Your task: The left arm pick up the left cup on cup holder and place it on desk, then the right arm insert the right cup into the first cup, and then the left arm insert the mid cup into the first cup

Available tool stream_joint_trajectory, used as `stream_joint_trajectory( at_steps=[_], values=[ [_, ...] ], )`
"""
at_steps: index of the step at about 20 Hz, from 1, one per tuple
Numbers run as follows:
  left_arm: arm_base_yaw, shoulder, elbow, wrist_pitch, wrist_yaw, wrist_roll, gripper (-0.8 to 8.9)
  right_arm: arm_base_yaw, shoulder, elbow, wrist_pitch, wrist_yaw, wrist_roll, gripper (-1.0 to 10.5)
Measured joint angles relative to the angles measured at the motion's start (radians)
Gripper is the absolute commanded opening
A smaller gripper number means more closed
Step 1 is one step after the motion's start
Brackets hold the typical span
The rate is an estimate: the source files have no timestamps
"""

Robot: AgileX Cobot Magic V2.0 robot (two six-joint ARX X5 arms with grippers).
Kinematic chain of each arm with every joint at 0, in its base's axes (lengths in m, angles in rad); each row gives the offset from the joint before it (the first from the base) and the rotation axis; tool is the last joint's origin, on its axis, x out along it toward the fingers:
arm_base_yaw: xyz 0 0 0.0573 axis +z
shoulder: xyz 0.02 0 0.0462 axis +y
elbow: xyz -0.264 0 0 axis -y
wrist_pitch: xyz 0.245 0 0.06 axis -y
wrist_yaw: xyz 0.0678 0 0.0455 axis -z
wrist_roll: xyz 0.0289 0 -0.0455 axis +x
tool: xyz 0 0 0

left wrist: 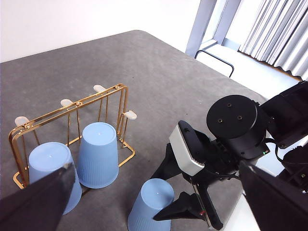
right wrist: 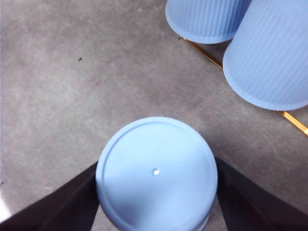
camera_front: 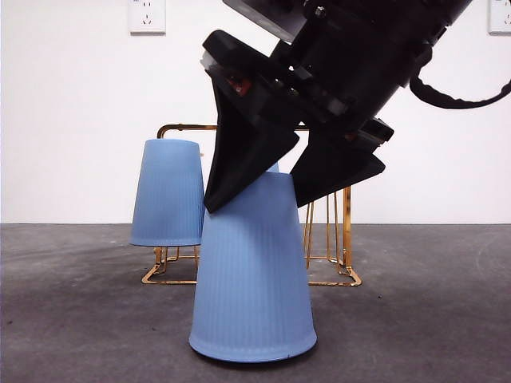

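Note:
A blue cup (camera_front: pixel 251 279) stands upside down on the dark grey desk (camera_front: pixel 431 319) in front of the gold wire cup holder (camera_front: pixel 347 239). My right gripper (camera_front: pixel 254 206) comes down from the upper right, its jaws closed on the cup's top on both sides. The right wrist view shows the cup (right wrist: pixel 144 144) between the jaws of this gripper (right wrist: pixel 156 166). Two more blue cups (left wrist: pixel 97 154) (left wrist: pixel 48 163) hang upside down on the holder (left wrist: pixel 72 108). My left gripper (left wrist: pixel 156 168) is open and empty, high above the scene.
In the front view one holder cup (camera_front: pixel 168 191) is at the left; the other is mostly hidden behind the front cup. The holder's right side has bare pegs. A white wall with a socket (camera_front: pixel 147 16) is behind. The desk's far edge (left wrist: pixel 216 72) meets the wall.

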Motion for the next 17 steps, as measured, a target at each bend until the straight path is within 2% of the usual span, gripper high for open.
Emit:
stream_joint_trajectory(
  at_steps=[4,6,8,12,17],
  values=[
    [0.0,0.0,0.0,0.0,0.0,0.0,5.94,0.0,0.0,0.0,0.0,0.006,0.0,5.0],
    [0.0,0.002,0.0,0.0,-0.004,0.0,5.94,0.0,-0.012,0.01,-0.035,0.006,0.006,5.0],
    [0.0,0.014,0.0,-0.002,-0.042,0.001,5.94,0.0,-0.067,0.057,-0.146,0.006,0.009,5.0],
    [-0.001,0.097,0.0,-0.004,-0.122,0.027,5.94,-0.006,-0.273,0.211,-0.415,0.014,0.006,5.0],
    [-0.001,0.262,0.0,-0.003,-0.129,0.069,5.94,-0.052,-0.501,0.221,-0.661,0.014,0.005,5.0]
  ],
)
